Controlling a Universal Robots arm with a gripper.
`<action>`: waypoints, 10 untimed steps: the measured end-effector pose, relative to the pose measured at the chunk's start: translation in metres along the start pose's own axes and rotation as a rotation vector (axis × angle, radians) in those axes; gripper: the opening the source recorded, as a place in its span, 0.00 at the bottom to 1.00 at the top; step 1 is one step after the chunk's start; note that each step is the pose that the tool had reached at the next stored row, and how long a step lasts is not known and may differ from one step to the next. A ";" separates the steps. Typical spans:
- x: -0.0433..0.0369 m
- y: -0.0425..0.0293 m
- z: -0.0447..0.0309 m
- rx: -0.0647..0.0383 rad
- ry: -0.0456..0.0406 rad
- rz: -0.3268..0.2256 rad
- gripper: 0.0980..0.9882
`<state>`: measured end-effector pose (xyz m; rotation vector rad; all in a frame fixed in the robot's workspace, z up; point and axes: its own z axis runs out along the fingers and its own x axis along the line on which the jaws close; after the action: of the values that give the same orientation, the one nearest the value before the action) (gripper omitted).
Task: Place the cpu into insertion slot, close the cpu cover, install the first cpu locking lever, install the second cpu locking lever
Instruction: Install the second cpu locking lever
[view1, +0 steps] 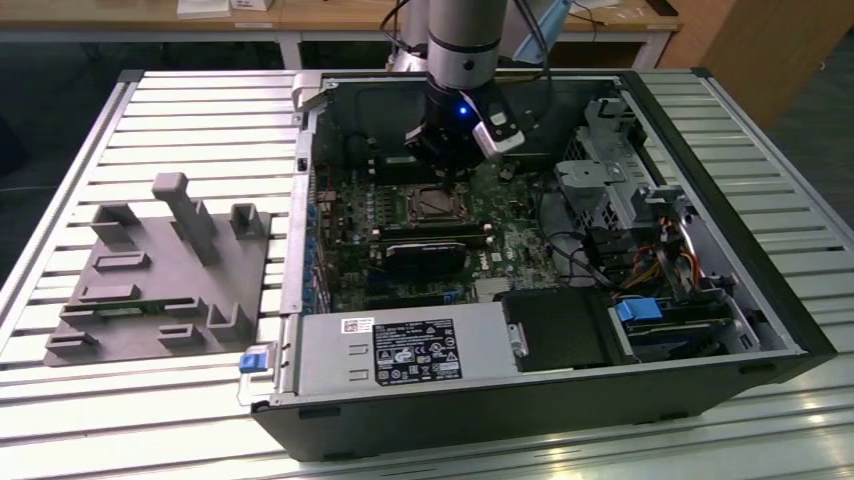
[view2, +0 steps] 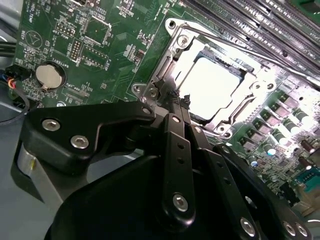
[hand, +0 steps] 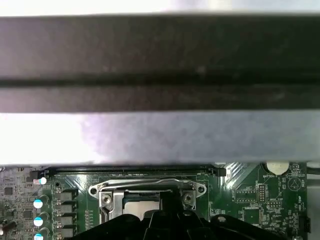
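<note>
Exterior view: open computer case (view1: 534, 420) lying on its side on a slatted metal counter (view1: 187, 110), with a grey moulded fixture (view1: 160, 270) beside it at the exterior view's left. Arm reaching down from the top centre of the frame into the case. Jaws hanging just above the insertion slot (view1: 435, 204), which sits in the green board (view1: 350, 215) a little above the frame's centre.

In the second wrist view, jaws clenched: black fingertips (view2: 172, 114) pressed together with nothing seen between them, right at one edge of the socket. Cpu (view2: 215, 85) already seated in the slot, its pale metal face glaring under the light. Cpu cover (view2: 176, 50) down flat around it, chip showing through the window. Thin lever rod (view2: 225, 40) running along one side of the cover; cannot tell whether latched. Coin cell (view2: 50, 76) well apart from the socket on the same board.

In the first wrist view, cpu (hand: 140, 200) and cover (hand: 147, 186) seen again, partly hidden by the black jaws in front.
</note>
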<state>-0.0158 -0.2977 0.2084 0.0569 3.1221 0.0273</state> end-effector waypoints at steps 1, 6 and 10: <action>-0.0001 0.0000 -0.0016 0.000 0.0001 0.000 0.02; -0.0003 0.0002 -0.0131 0.000 0.0000 0.000 0.02; -0.0004 0.0001 -0.0184 0.000 0.0000 0.000 0.02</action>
<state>-0.0158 -0.2979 0.2268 0.0567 3.1221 0.0276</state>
